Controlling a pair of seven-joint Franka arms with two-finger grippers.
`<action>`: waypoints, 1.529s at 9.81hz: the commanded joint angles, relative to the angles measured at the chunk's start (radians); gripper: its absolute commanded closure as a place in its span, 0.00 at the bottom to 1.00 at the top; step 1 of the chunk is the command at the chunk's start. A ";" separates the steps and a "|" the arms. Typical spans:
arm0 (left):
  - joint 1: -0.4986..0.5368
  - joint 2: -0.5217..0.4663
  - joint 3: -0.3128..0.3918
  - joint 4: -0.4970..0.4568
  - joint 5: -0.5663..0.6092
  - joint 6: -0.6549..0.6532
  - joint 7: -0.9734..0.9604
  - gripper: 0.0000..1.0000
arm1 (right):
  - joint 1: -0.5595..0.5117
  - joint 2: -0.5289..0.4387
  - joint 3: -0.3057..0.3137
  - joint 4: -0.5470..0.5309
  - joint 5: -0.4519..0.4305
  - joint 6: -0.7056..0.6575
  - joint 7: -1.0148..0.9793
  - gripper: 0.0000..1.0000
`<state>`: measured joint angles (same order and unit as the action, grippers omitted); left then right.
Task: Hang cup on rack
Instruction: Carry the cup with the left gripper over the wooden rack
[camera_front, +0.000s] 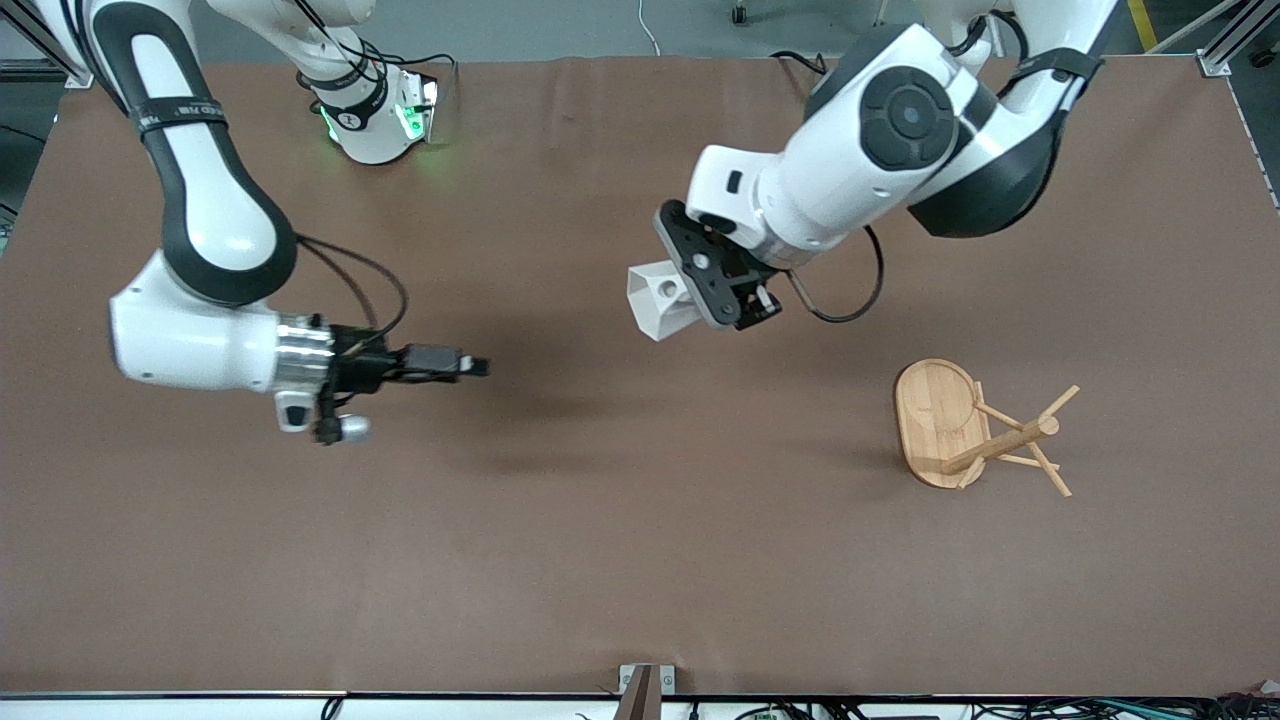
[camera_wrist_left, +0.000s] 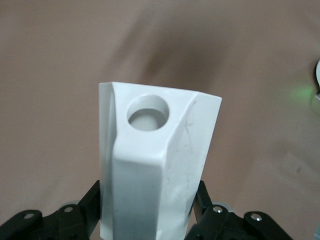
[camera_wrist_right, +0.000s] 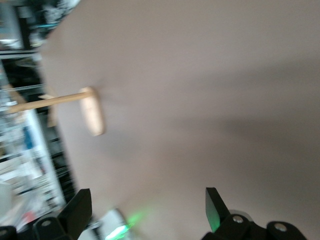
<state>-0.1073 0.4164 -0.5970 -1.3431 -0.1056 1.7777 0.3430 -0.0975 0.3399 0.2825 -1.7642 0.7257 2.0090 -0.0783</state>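
**Cup in the air, rack yet to be reached**

The left gripper (camera_front: 715, 290) is clamped on the cup (camera_front: 660, 298), its two fingers (camera_wrist_left: 87, 202) pressed against opposite faces of the white body. The cup is carried on its side over the middle of the table, with the round hole of its handle (camera_wrist_left: 147, 114) turned toward the wrist camera and fully in view. The right gripper (camera_front: 470, 366) hangs empty over the table toward the right arm's end, its fingers (camera_wrist_right: 77, 210) spread wide apart; that arm is moving.

The rack (camera_front: 975, 430) stands on the table toward the left arm's end, nearer to the front camera than the spot under the cup and well apart from it. Its thin pegs (camera_front: 1055, 405) slant outward from the central post above the oval base (camera_front: 930, 415).

The step in hand looks like the carry: the cup is lifted and gripped, but not yet brought to the rack. The next move calls for travelling over to the rack, lining the handle hole up with the tip of one peg, and sliding it on along the peg's slant before letting go. The hole is small and the pegs thin, so a slight misalignment could knock the light rack.

The table (camera_front: 600, 560) is covered with a plain brown sheet. Cables and metal framing show at its edges.
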 joint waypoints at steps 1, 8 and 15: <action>0.046 -0.014 0.000 -0.018 0.033 -0.076 -0.178 1.00 | 0.009 -0.061 -0.115 -0.009 -0.235 0.002 0.034 0.00; 0.236 -0.016 -0.001 -0.061 0.176 -0.100 -0.338 1.00 | 0.042 -0.358 -0.203 0.077 -0.755 -0.295 0.083 0.00; 0.271 -0.171 0.086 -0.405 0.092 0.119 -0.288 1.00 | 0.056 -0.406 -0.264 0.287 -0.750 -0.524 0.197 0.00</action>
<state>0.1563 0.3200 -0.5582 -1.6098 0.0334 1.8154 0.0173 -0.0310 -0.1156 0.0187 -1.5495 -0.0089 1.5075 0.1062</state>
